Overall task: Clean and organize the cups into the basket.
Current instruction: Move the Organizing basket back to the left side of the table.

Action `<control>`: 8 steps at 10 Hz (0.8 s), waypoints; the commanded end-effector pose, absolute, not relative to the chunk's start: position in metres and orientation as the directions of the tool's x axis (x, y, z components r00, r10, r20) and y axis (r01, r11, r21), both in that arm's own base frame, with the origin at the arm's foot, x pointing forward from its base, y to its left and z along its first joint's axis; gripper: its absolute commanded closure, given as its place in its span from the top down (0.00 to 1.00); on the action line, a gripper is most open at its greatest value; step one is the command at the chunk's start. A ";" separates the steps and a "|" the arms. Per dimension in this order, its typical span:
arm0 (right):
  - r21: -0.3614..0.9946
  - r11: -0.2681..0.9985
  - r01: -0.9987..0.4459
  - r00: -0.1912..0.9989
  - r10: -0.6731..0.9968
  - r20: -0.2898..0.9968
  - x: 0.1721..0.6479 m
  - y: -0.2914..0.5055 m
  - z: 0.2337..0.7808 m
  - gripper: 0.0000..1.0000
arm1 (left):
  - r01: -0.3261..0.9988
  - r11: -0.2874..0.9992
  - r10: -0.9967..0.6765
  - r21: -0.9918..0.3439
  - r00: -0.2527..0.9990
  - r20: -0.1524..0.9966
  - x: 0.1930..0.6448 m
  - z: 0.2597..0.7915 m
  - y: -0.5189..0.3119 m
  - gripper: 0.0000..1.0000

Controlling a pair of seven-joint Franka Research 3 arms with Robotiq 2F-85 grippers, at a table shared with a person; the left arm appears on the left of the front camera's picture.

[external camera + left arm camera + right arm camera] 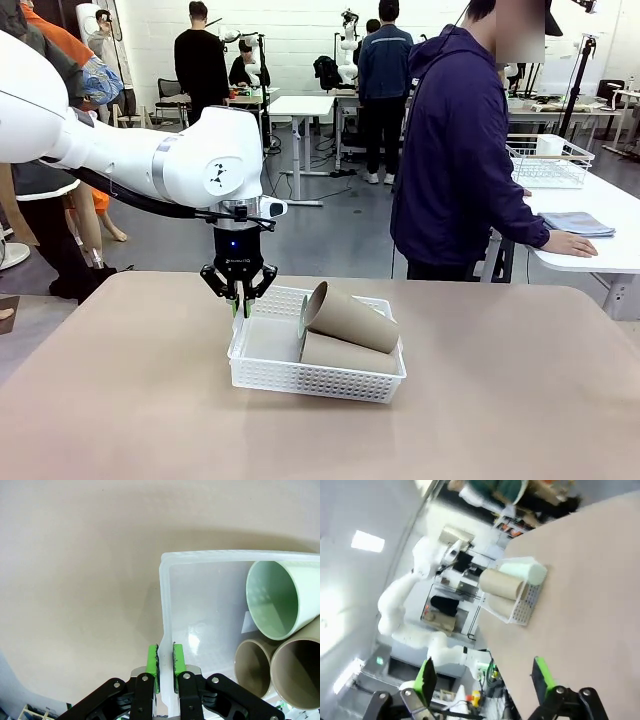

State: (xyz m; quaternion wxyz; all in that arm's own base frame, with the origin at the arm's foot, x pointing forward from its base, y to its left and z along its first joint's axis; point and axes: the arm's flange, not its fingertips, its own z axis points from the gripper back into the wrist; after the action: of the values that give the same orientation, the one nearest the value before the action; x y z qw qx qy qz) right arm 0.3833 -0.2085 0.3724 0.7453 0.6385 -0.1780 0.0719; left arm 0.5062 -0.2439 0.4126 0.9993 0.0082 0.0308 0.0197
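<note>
The white basket [262, 372] sits mid-table with three cups lying on their sides in it. Two tan cups [352, 319] [346, 355] are stacked, and a pale mint cup [304, 318] peeks out behind them. My left gripper [240, 302] hangs over the basket's left wall, shut on its rim. In the left wrist view the thin basket wall [164, 605] runs between the green pads [153, 663], beside the mint cup [272, 600] and two tan cups [252, 667] [298, 671]. My right gripper [485, 680] is open and holds nothing, far from the basket [524, 611] and its cups [502, 583].
A person in a dark jacket [455, 150] stands beyond the table's far right, one hand on a neighbouring white table [600, 250] with a folded cloth [575, 223] and a wire-grid basket [550, 162]. Bare tan tabletop [130, 400] surrounds the basket.
</note>
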 end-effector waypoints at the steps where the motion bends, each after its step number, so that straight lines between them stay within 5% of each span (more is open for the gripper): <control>1: 0.957 0.222 -0.187 0.965 -0.142 0.221 0.385 -0.228 0.380 1.00 | -0.050 0.999 0.051 0.017 0.997 -0.056 0.505 0.413 -0.245 0.00; 8: 0.966 0.252 -0.056 0.987 -0.129 0.091 0.370 -0.276 0.364 1.00 | -0.050 0.999 0.051 0.017 0.997 -0.056 0.505 0.413 -0.245 0.00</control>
State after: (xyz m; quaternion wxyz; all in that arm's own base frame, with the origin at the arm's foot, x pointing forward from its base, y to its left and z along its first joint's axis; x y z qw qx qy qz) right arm 0.3676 -0.2682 0.3592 0.7889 0.6077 -0.0889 -0.0189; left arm 0.5062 -0.2439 0.4126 0.9993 0.0082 0.0308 0.0196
